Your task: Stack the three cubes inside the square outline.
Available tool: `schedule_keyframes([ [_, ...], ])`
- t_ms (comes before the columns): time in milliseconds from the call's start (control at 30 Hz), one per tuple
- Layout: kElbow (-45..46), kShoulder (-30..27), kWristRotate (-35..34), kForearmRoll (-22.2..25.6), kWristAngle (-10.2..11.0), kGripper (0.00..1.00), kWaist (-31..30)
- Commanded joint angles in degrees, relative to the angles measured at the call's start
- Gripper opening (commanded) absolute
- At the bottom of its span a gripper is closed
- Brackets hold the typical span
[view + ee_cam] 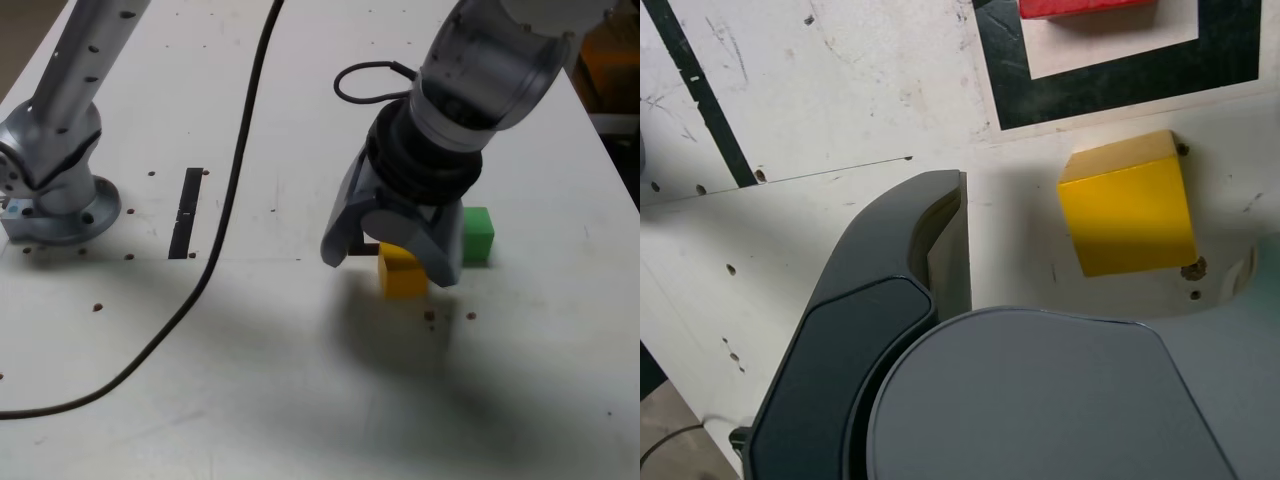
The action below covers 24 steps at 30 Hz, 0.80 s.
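Two fingers (870, 240) stand apart near the yellow cube (1130, 225), outside the square outline (1120, 88)

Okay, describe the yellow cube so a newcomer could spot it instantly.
On the white table, find the black-edged square. Just outside that outline, below the tool in the exterior view, sits the yellow cube. It is the only yellow one: the red cube is within the outline, and the green cube stands farther to the exterior view's right.
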Motion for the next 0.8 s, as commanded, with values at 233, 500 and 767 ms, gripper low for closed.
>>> schedule_keyframes([
  [233, -0.2, 2.1, -0.1, -1.0, -0.6, 1.0, 0.3],
  [500, 0.4, 2.1, 0.2, -0.8, -0.1, 0.99, 0.6],
  [767, 0.7, 2.2, 0.7, -0.8, 0.5, 0.97, 1.0],
])
